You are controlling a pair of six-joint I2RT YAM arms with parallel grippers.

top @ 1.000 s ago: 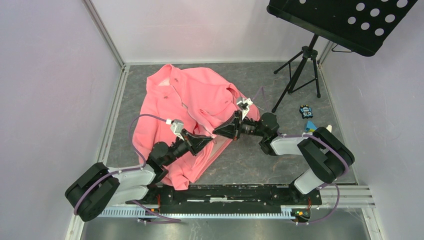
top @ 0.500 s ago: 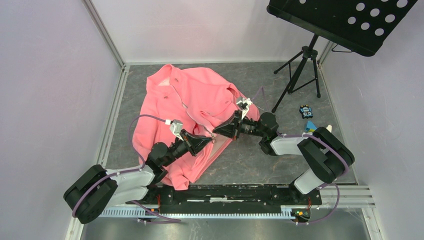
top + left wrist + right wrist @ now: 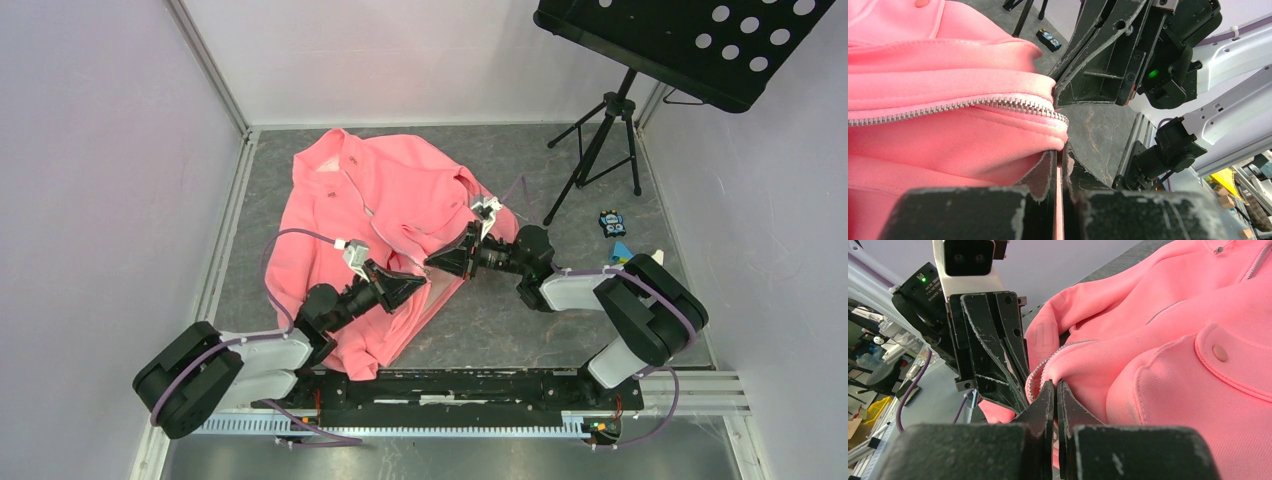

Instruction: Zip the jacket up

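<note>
The coral-pink jacket (image 3: 340, 210) lies spread on the grey floor, its front open at the lower end. My left gripper (image 3: 425, 283) is shut on the bottom corner of one front edge (image 3: 1048, 135), just below the pale zipper teeth (image 3: 973, 104). My right gripper (image 3: 430, 263) is shut on the other front edge, right beside its zipper teeth (image 3: 1035, 377). The two tips nearly touch, facing each other. In the right wrist view, a flapped pocket with a snap (image 3: 1219, 352) lies to the right. I cannot make out the zipper slider.
A black music stand (image 3: 690, 40) on a tripod (image 3: 600, 140) stands at the back right. A small blue object (image 3: 611, 222) and a blue-and-yellow item (image 3: 622, 252) lie by the right wall. Walls close in both sides; the arms' rail (image 3: 460, 385) runs along the near edge.
Both grippers keep their hold on the same spots of the jacket. The left arm's elbow has shifted slightly; the right tip has crept a little up and left.
</note>
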